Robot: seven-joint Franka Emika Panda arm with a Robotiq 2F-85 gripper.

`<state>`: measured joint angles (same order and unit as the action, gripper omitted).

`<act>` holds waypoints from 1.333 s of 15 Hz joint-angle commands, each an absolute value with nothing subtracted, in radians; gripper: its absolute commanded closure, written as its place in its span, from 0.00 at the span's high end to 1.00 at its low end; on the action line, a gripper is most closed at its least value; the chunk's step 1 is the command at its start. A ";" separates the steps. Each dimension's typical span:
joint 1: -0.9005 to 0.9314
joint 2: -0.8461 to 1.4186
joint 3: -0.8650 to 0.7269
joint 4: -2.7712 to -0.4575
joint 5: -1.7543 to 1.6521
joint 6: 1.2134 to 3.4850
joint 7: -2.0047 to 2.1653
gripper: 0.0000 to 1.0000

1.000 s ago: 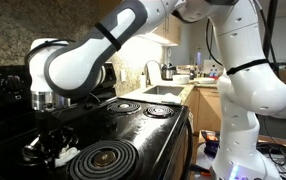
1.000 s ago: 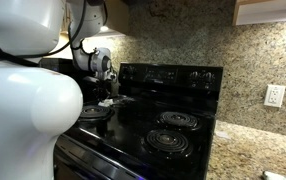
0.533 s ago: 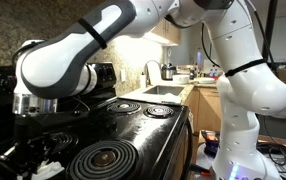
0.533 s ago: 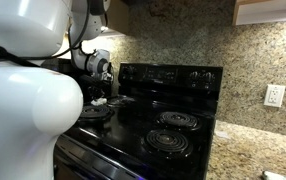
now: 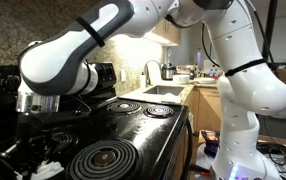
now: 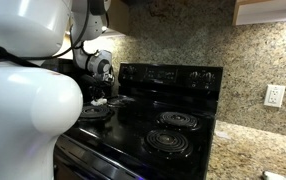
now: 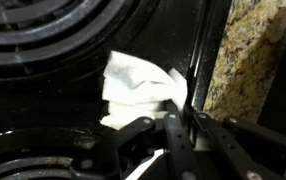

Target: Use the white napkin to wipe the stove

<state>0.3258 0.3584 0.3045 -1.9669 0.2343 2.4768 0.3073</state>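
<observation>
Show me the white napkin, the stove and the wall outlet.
white napkin (image 7: 138, 85), wrist view, middle of the wad
stove (image 6: 168, 75), an exterior view, raised knob panel
wall outlet (image 6: 274, 96), an exterior view, faceplate centre

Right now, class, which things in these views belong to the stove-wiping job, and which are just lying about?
Belongs to the job: white napkin, stove, gripper.
Just there: wall outlet, granite counter.

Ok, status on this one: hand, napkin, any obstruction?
Hand low over the stove, open or shut unclear. White napkin at its fingertips, between two coil burners. Nothing blocking in view.
</observation>
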 commanded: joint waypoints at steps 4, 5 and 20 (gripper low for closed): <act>0.365 0.315 0.321 -2.134 0.276 2.522 0.354 0.09; 0.371 0.293 0.321 -2.157 0.274 2.526 0.368 0.09; 0.421 0.037 0.392 -2.466 0.385 2.563 0.560 0.09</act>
<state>0.4057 0.0851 0.3716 -2.3289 0.3280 2.5169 0.5124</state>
